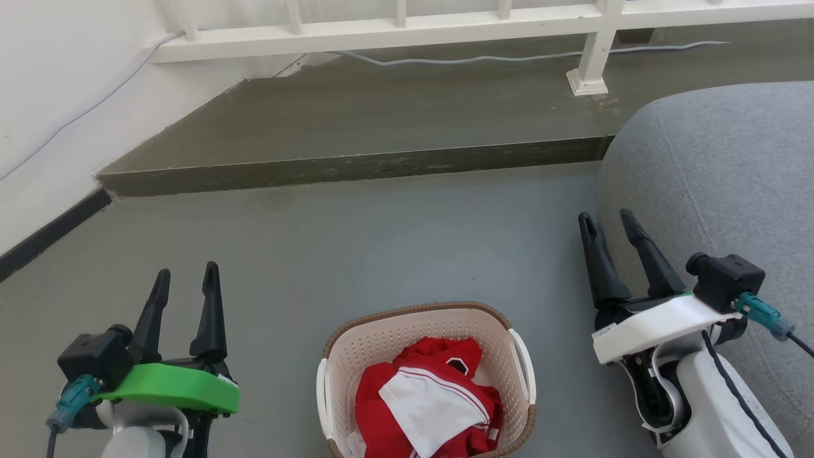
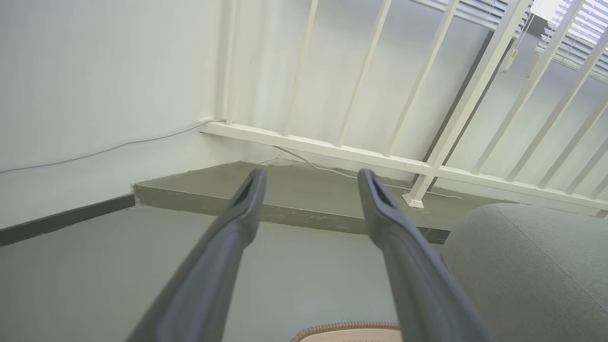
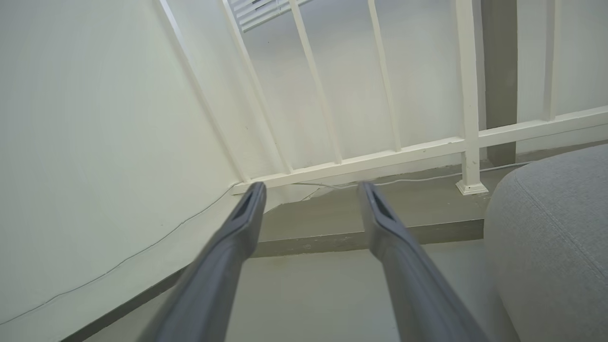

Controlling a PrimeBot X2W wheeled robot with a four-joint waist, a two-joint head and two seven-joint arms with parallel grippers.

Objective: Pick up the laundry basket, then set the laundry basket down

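No legible text, label, brand or number anywhere.

One laundry basket (image 1: 407, 334) with two white side handles (image 1: 524, 366), holding one heap of red and white clothing (image 1: 426, 401). One left gripper (image 1: 187, 268) and one right gripper (image 1: 605, 215), two dark fingers (image 1: 210, 312) on each. One grey upholstered cushion (image 1: 731, 165). One white railing (image 1: 381, 32) with one footed post (image 1: 594, 57). One raised step (image 1: 381, 108).

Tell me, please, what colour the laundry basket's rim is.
The rim is brown, woven-look; best in the head view.
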